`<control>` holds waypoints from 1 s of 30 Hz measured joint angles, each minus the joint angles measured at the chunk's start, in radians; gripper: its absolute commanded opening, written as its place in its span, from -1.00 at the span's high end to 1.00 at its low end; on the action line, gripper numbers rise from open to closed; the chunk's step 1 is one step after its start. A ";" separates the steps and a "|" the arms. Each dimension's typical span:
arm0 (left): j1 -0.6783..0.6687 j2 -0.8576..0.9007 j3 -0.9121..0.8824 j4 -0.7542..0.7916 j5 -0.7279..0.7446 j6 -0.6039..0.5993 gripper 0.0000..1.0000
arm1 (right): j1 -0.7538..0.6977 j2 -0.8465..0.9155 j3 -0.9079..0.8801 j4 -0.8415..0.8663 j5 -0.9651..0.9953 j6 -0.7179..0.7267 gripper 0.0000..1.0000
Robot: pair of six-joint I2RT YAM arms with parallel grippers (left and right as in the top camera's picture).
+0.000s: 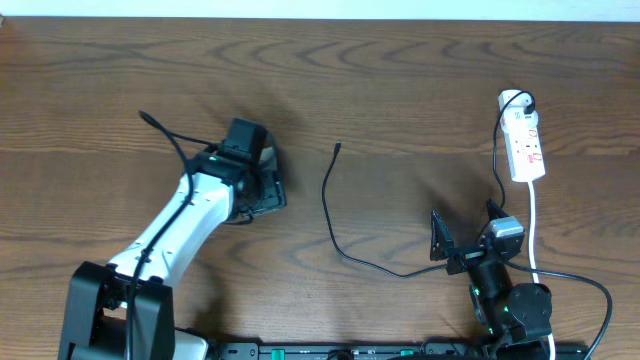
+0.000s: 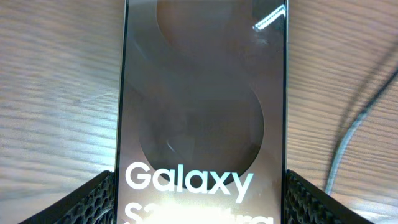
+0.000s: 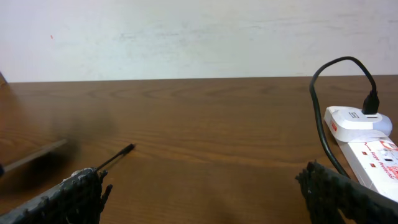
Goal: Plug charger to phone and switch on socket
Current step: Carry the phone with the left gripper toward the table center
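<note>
The phone [image 2: 199, 93], dark brown with white "Galaxy" lettering, fills the left wrist view. My left gripper [image 2: 199, 186] is shut on it, one finger against each long edge. Overhead, the left gripper [image 1: 262, 180] covers most of the phone [image 1: 275, 192]. The charger's black cable [image 1: 330, 215] has its plug tip [image 1: 338, 148] lying free right of the phone. The cable runs past my right gripper [image 1: 465, 232] up to the socket [image 1: 527, 145]. The right gripper [image 3: 202, 186] is open and empty. The plug tip [image 3: 129, 148] lies ahead to its left and the socket [image 3: 373, 155] to its right.
A white adapter [image 3: 357, 121] with the black cable plugged in sits at the far end of the power strip. The strip's thick white cord [image 1: 535, 225] runs down past the right arm. The wooden table [image 1: 400, 90] ends at a pale wall behind.
</note>
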 measured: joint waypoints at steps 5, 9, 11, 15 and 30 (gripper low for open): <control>-0.050 0.000 0.000 0.018 -0.005 -0.103 0.86 | 0.000 0.000 0.000 0.000 0.000 0.000 -0.99; -0.058 0.011 0.000 0.034 -0.008 -0.187 0.85 | 0.000 0.000 0.000 0.000 0.000 0.000 -0.98; -0.063 0.028 0.000 0.040 -0.009 -0.216 0.86 | 0.000 0.000 0.000 0.000 0.000 0.000 -0.99; -0.084 0.068 0.000 0.062 -0.008 -0.268 0.85 | 0.000 0.000 0.000 0.000 0.000 0.000 -0.98; -0.103 0.078 0.000 0.084 0.003 -0.393 0.86 | 0.000 0.000 0.000 0.000 0.000 0.000 -0.99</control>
